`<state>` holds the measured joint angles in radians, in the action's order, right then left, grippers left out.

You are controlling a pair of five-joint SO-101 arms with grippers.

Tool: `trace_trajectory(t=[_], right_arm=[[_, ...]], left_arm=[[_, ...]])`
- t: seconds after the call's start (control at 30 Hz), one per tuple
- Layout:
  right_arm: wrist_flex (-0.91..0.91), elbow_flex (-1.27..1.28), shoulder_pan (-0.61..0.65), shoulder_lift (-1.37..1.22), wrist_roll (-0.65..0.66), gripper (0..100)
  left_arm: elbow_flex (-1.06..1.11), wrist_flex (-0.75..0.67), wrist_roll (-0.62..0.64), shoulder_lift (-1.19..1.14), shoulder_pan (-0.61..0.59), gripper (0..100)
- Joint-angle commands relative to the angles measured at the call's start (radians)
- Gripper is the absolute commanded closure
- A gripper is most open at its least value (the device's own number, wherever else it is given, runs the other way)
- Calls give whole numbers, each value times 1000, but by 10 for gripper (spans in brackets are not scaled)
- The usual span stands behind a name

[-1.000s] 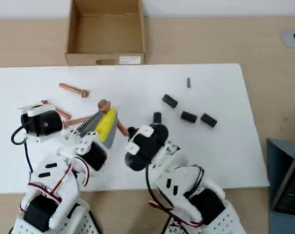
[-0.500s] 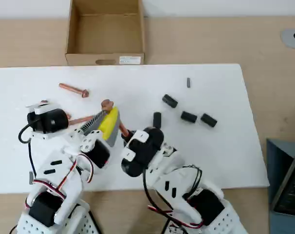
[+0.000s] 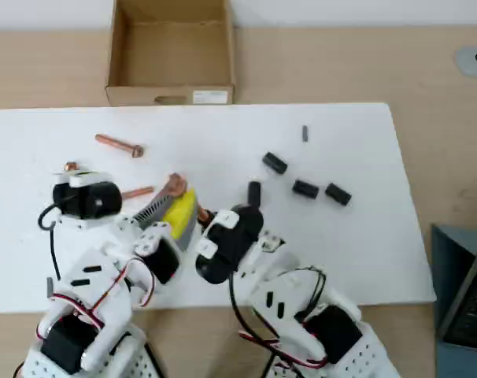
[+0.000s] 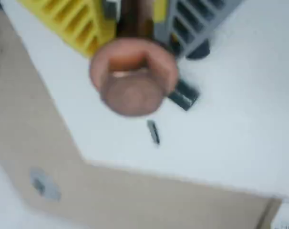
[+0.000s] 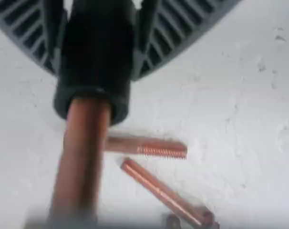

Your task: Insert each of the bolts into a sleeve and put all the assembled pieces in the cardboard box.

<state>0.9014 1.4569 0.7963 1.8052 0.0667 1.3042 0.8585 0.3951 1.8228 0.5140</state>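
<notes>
My left gripper (image 3: 175, 203), with one yellow and one grey finger, is shut on a copper bolt (image 3: 174, 185) just behind its round head (image 4: 133, 81). My right gripper (image 3: 205, 214) is shut on a black sleeve (image 5: 94, 62), and the bolt's shaft (image 5: 82, 157) runs into the sleeve's open end. Loose bolts lie on the white mat at the left (image 3: 119, 145) and beside the left arm (image 3: 136, 192). Several loose black sleeves (image 3: 305, 189) lie at the mat's middle right. The open cardboard box (image 3: 171, 94) stands behind the mat.
A small dark pin (image 3: 305, 134) lies on the white mat (image 3: 364, 236) toward the back right. Two loose bolts (image 5: 147, 146) lie on the mat beyond the held sleeve. A dark object (image 3: 463, 299) sits at the table's right edge.
The left gripper and its bolt have moved toward the front of the mat. The right gripper has shifted slightly left, and less bolt shaft shows between the two grippers.
</notes>
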Motion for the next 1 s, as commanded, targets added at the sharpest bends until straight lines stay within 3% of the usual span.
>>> trace_trajectory(t=[0.0, 0.5, 0.63, 0.77, 0.97], right_arm=[[-31, -51, 15, 134, 6, 989], [-31, -65, 13, 134, 6, 989], [-31, -65, 13, 134, 6, 989], [-31, -65, 13, 134, 6, 989], [-31, -64, 13, 134, 6, 989]], left_arm=[[-35, 38, -20, 2, 37, 1000], [18, 68, -84, 1, 124, 997], [8, 64, -106, -1, 123, 929], [8, 64, -106, -2, 54, 836], [-38, 68, -153, -4, -44, 814]])
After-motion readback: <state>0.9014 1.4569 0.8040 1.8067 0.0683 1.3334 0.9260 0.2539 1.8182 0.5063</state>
